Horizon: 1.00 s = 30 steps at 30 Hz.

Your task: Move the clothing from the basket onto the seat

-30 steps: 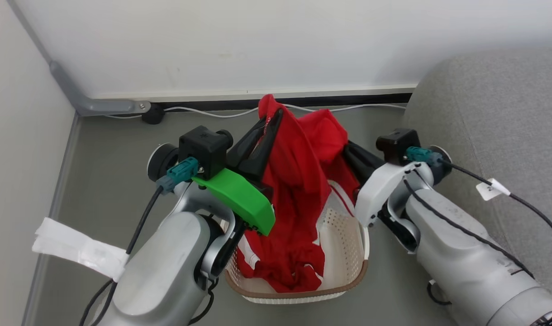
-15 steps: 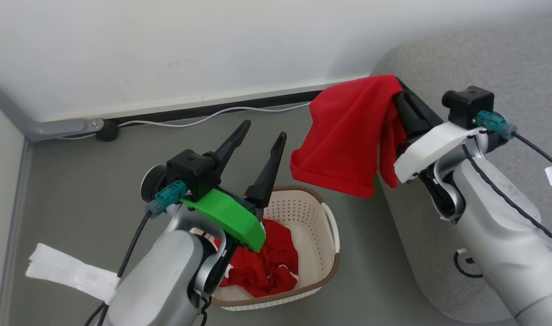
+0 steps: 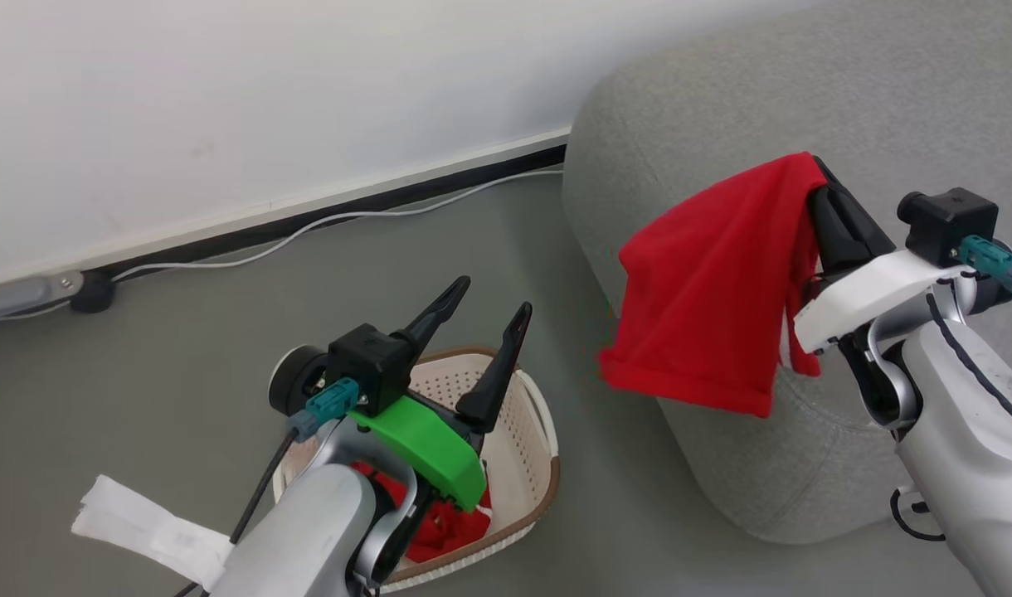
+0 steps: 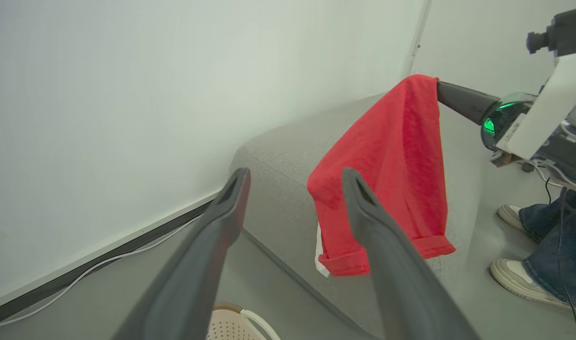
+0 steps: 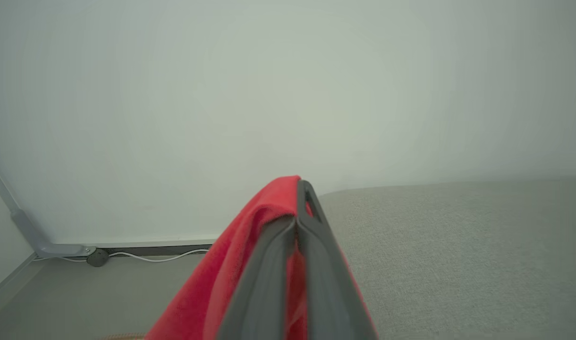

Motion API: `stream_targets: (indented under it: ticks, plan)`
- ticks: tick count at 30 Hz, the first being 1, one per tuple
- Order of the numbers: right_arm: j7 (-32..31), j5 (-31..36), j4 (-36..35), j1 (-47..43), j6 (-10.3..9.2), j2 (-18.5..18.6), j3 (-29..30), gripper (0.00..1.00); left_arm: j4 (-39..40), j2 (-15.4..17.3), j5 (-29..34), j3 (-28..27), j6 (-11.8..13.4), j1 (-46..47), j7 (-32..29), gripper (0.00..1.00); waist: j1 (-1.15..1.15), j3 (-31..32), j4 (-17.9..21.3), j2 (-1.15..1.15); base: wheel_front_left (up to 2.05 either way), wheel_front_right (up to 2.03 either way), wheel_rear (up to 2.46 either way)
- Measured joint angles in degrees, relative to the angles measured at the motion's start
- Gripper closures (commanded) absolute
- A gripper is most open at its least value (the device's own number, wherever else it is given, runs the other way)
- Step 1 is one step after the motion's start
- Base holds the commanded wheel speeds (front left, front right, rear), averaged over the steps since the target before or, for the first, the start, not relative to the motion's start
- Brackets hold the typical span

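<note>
1. A red garment (image 3: pixel 709 282) is clamped in the closed right tool (image 3: pixel 814 164) and hangs in the air beside the rounded end of the seat (image 3: pixel 722 91).
2. The left tool (image 3: pixel 493 298) is held wide apart and empty above the basket (image 3: pixel 549 477).
3. More red clothing (image 3: pixel 440 526) is seen inside the basket.

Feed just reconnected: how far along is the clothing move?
Done: nothing rests on the visible grey fabric sofa yet. In hand: the right gripper is shut on one bright red garment, hanging beside the sofa's rounded end. Left: the open left gripper hovers over the cream perforated basket, which holds more red clothing.
</note>
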<state>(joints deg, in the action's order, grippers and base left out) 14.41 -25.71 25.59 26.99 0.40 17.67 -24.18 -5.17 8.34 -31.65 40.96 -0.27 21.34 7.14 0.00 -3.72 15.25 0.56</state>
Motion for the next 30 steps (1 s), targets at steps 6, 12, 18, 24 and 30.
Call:
stream_targets:
  ticks: [6,12,18,24,30]
  plan:
    - [0.00,-0.27,-2.52,-2.06,0.00,0.99,1.10,1.00,-0.01,0.07,0.26,0.57,0.01,-0.52,0.01,0.00,0.00,-0.50,4.07,0.00,0.00,0.00,0.00]
    - [0.00,-0.85,-4.22,-2.95,0.08,3.37,2.02,1.00,0.12,0.00,1.24,1.85,0.01,-0.52,-0.13,0.00,0.00,-1.76,6.71,0.00,0.00,0.00,0.00]
    - [0.00,-1.97,-6.82,-2.71,0.30,4.39,4.04,1.00,0.32,-0.02,1.69,2.30,0.02,-0.46,-0.79,0.00,0.00,-4.91,7.81,0.00,0.00,0.00,0.00]
    - [0.00,-3.91,-8.68,3.97,1.10,4.89,7.17,1.00,1.76,0.91,2.19,1.44,0.70,0.42,-1.55,0.00,0.00,-9.11,7.95,0.00,0.00,0.00,0.00]
    - [-1.44,-6.37,-8.48,12.72,1.52,6.31,10.80,1.00,4.00,2.23,4.30,-0.22,1.78,2.97,-2.04,0.00,0.00,-13.07,7.39,0.00,0.00,0.00,0.00]
